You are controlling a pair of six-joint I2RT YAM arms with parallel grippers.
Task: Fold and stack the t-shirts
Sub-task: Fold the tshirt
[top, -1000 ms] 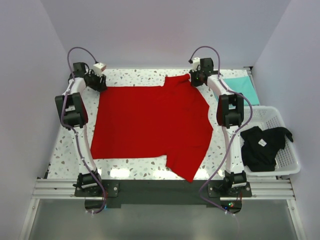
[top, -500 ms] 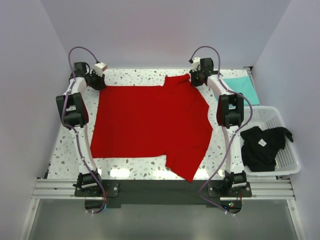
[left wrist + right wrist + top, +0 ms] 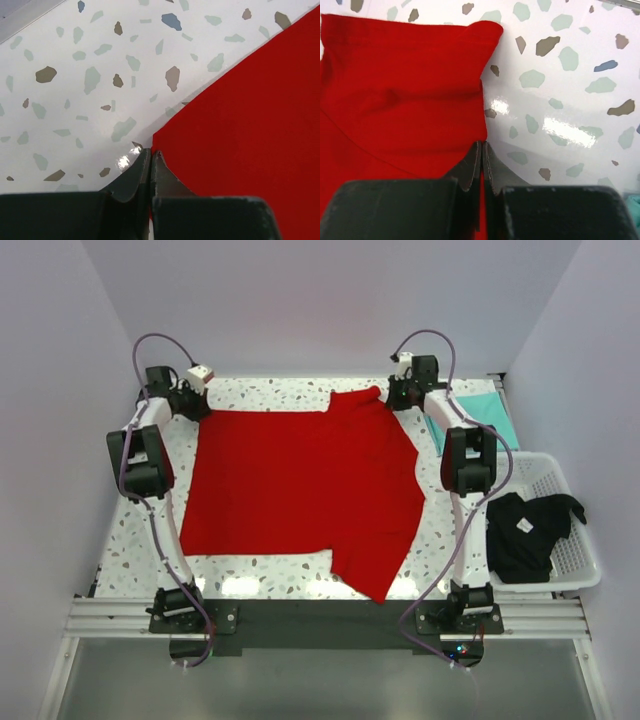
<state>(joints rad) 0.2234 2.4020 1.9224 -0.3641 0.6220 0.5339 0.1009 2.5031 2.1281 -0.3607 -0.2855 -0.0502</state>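
There are three t-shirts. One bright red cloth t-shirt [image 3: 300, 480] lies spread flat in the middle of the speckled white desk [image 3: 260, 565]. One mint-teal cloth t-shirt [image 3: 500, 420] lies at the far right corner, partly hidden behind the right arm. One black cloth t-shirt [image 3: 525, 530] lies crumpled inside the single white plastic lattice basket [image 3: 578, 552] at the right. There are two arms. The left pincer [image 3: 151, 152] is pressed together on the far left corner of the red one. The right pincer [image 3: 482, 145] is pressed together on the edge of its far sleeve. Compared with one second ago, the left pincer has closed, and the right arm has shifted a little to the right, covering more of the mint-teal cloth.
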